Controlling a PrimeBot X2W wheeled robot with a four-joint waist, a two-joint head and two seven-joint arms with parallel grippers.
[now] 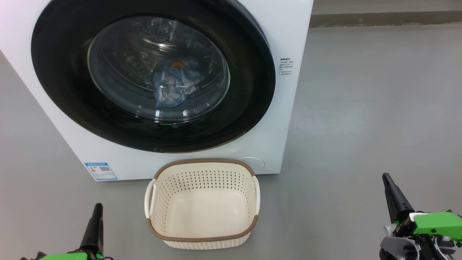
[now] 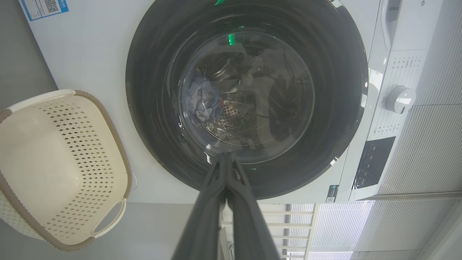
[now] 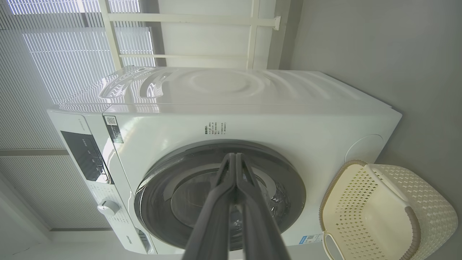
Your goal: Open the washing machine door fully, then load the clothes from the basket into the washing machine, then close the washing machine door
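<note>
White and boxy, the washing machine [image 1: 288, 90] stood on the grey floor [image 1: 361, 108]. Its big round black door [image 1: 54, 72] was shut flat against the front. Through the clear glass [image 1: 119, 72] in the middle I could see the clothes [image 1: 175, 85], a blue bundle with a bit of orange on top, lying inside the steel drum [image 2: 234, 122]. The cream basket [image 1: 202, 162] with its brown rim sat on the floor just in front of the machine, right below the door. The left hand [image 1: 97, 206] hung low, to the left of the basket, with its two dark fingers [image 1: 94, 231] pressed together and holding nothing. The right hand [image 1: 386, 177] was well off to the right, closed too, with nothing in it.
</note>
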